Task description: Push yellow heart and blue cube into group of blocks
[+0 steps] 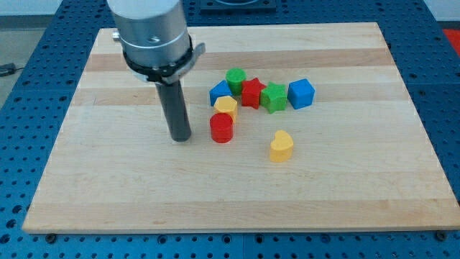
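The yellow heart (281, 146) lies alone on the wooden board, below and right of the cluster. The blue cube (301, 93) sits at the cluster's right end, touching or nearly touching the green star (274, 97). The cluster also holds a red star (251, 93), a green cylinder (235, 78), a blue triangular block (221, 91), a yellow block (226, 107) and a red cylinder (222, 128). My tip (180, 137) rests on the board left of the red cylinder, a short gap away, and well left of the yellow heart.
The wooden board (108, 180) lies on a blue perforated table (29, 86). The arm's grey cylindrical body (151, 32) hangs over the board's upper left.
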### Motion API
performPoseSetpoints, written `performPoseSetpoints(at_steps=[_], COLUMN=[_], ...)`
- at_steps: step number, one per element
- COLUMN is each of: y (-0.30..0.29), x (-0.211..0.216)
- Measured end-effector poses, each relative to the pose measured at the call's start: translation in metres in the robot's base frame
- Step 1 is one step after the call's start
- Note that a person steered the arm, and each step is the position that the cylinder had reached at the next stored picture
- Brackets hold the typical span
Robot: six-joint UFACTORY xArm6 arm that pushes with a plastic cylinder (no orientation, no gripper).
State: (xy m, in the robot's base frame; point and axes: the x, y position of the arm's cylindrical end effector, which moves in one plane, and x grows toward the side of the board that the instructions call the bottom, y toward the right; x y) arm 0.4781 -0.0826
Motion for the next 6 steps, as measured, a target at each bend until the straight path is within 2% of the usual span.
performPoseSetpoints(at_steps=[1, 3, 4, 5, 6], y=[0.048, 0.079, 0.088, 0.138, 0.163], x=[-0.005, -0.007, 0.039, 0.053, 0.027])
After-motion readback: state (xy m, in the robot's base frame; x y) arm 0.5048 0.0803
